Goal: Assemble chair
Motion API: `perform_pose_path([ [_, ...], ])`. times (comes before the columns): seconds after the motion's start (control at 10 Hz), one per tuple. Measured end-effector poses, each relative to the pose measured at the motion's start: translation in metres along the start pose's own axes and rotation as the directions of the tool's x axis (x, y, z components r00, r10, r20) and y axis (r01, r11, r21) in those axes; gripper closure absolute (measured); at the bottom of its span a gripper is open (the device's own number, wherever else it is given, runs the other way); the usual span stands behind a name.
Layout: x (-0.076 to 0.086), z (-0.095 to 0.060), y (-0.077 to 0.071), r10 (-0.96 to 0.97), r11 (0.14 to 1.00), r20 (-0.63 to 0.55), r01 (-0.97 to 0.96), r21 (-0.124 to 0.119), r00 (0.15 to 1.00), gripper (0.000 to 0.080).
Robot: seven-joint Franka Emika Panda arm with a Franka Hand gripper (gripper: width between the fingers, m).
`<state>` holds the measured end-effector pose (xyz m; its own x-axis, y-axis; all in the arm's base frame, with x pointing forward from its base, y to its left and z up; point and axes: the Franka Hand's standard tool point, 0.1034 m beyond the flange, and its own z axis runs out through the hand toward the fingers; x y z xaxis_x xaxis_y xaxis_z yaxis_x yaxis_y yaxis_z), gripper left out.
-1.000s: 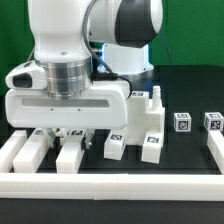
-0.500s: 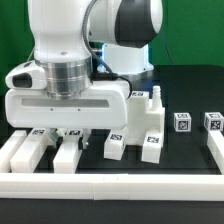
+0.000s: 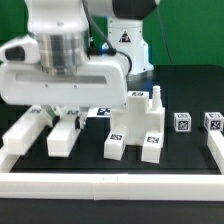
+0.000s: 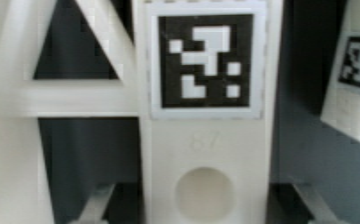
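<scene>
Since the earlier frames, the gripper (image 3: 62, 116) is standing higher, and the white bar (image 3: 65, 137) below it is sitting higher with it. The bar beside that one has risen too; the other parts are lying where they were.

Nearest to the viewer, the front rail (image 3: 110, 186) is running across the black table (image 3: 95, 165). Behind it, the bar is hanging under the gripper, its near end pointing at the rail. In the wrist view the bar (image 4: 203, 130) is showing a square tag and an oval hole, and the fingers (image 4: 120, 198) are flanking it on both sides. The gripper is clamping the bar. A second bar (image 3: 25, 133) is hanging just beside it on the exterior view's left, angled outward; whether the two are joined cannot be told.

Further toward the exterior view's right, the pegged block (image 3: 140, 118) is standing upright on the table, well apart from the bar, with two tags facing forward. Beyond it, a tagged cube (image 3: 182, 122) and a second cube (image 3: 213, 121) are resting near each other. At the rear, the arm base (image 3: 128, 45) is standing on the table.
</scene>
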<state>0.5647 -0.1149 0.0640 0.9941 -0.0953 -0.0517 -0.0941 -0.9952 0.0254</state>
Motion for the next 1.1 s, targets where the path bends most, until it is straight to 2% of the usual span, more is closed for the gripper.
perform_pose_path([
  [0.2, 0.000, -0.027, -0.001, 0.028, 1.000, 0.013, -0.028, 0.011, 1.000, 0.0515],
  [0.4, -0.006, -0.066, -0.014, 0.071, 0.996, 0.031, -0.073, 0.051, 0.997, 0.0515],
  [0.5, -0.009, -0.076, -0.024, 0.098, 0.993, 0.026, -0.099, 0.061, 0.995, 0.0515],
  [0.7, -0.014, -0.101, -0.054, 0.134, 0.988, 0.023, -0.135, 0.080, 0.991, 0.0515],
  [0.8, -0.014, -0.106, -0.066, 0.133, 0.988, 0.017, -0.134, 0.083, 0.991, 0.0515],
  [1.1, -0.015, -0.102, -0.064, 0.128, 0.988, 0.022, -0.129, 0.081, 0.992, 0.0515],
])
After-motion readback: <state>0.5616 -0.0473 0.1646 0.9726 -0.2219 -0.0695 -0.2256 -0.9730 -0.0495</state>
